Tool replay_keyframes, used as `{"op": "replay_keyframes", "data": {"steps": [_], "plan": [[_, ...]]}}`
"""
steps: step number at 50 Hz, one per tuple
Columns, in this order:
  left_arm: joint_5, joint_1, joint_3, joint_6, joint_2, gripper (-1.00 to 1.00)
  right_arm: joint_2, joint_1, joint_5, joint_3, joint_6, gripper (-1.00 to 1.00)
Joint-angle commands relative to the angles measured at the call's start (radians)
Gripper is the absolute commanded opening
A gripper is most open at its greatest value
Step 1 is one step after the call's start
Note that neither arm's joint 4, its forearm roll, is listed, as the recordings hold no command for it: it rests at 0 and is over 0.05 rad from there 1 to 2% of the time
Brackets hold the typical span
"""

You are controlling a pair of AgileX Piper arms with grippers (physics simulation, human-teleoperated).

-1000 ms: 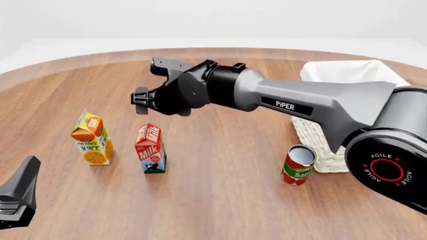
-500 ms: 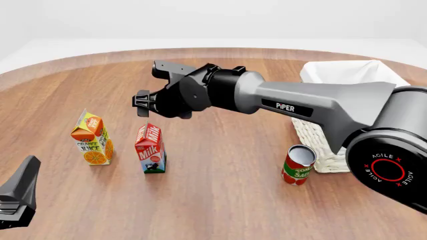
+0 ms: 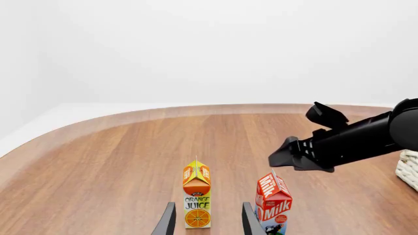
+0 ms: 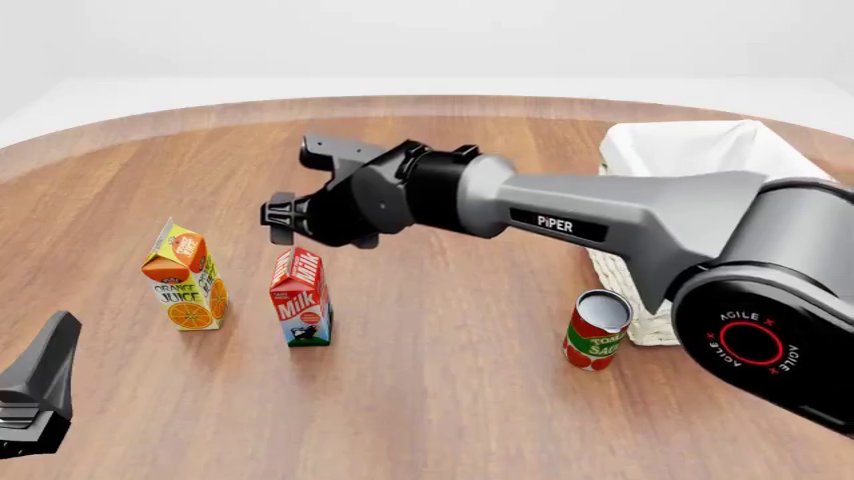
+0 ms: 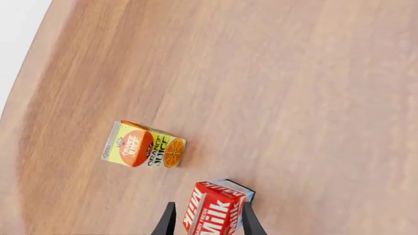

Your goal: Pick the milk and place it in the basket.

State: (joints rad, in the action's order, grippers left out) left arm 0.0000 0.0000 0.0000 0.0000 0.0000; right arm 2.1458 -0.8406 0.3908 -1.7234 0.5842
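Observation:
The milk [image 4: 302, 298] stands upright on the wooden table, a small carton with a red gable top. Just above and slightly behind it, my right gripper [image 4: 291, 182] hovers open without touching it. Looking down in the right wrist view, the milk [image 5: 216, 205] lies between the two fingertips of that gripper [image 5: 207, 205]. The cream wicker basket [image 4: 627, 262] sits at the far right, partly behind the right arm. My left gripper [image 4: 34, 390] rests open at the near left. In the left wrist view the milk [image 3: 274, 205] stands beside the left gripper [image 3: 207, 215].
An orange juice carton [image 4: 184, 277] stands just left of the milk. A red tomato-sauce can [image 4: 597, 330] stands in front of the basket's near corner. The table's round edge [image 4: 160, 110] curves across the back.
My right gripper has come down a little closer to the milk's top. The left gripper and all objects have stayed put.

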Motion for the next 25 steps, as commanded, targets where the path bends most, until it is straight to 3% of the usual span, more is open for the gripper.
{"op": "replay_keyframes", "data": {"steps": [1,25], "plan": [[0.000,0.000,0.000,0.000,0.000,1.00,0.022,-0.010,0.006,-0.018,0.000,1.00],[0.000,0.000,0.000,0.000,0.000,1.00,0.024,-0.005,-0.008,-0.005,0.007,1.00]]}}
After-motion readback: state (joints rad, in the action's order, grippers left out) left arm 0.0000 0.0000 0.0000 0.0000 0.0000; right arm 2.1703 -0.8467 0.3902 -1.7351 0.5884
